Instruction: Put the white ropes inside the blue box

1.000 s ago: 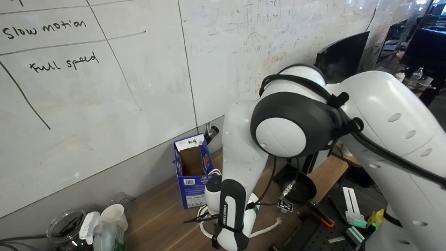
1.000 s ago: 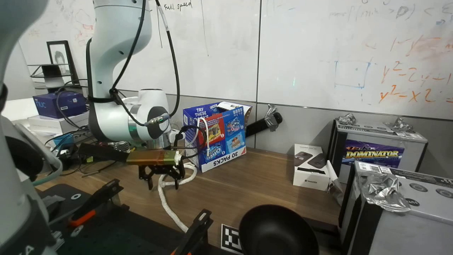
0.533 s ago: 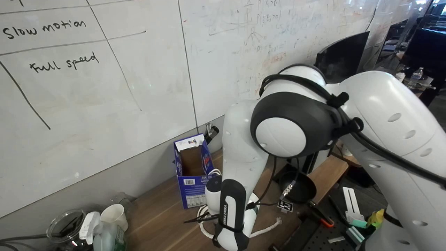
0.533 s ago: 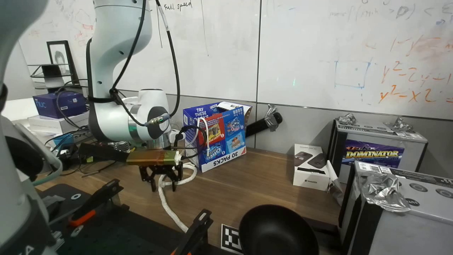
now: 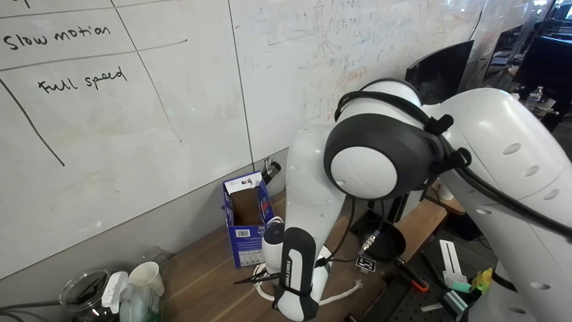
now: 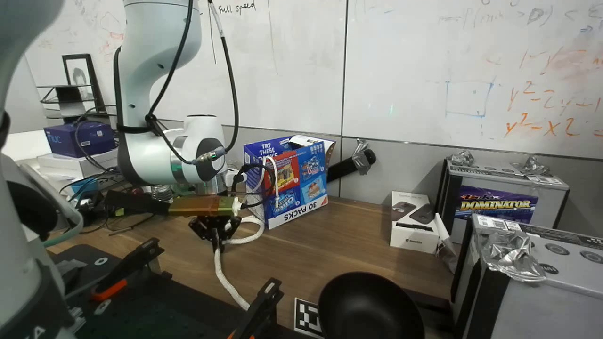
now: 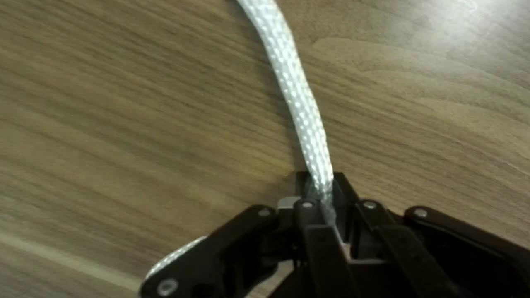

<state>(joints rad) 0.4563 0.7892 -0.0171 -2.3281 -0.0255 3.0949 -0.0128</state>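
Note:
A white rope lies curved across the wooden table, one end running toward the front edge. My gripper points down over it, just in front of the blue box, and is shut on it. The wrist view has the rope running between the fingertips, with another stretch at lower left. The blue box stands against the wall, its top uncovered and its brown inside visible. A second white rope hangs over the box's rim. In an exterior view the arm hides the gripper.
A black pan and a marker card sit at the table's front. Black clamps line the near edge. A white phone box and grey cases stand farther along; a cup and spray bottle are opposite.
My gripper's fingers have come together from wide apart and now pinch the rope, whose gripped part has shifted a little. The arm has risen slightly. The box and the rope on it stayed put.

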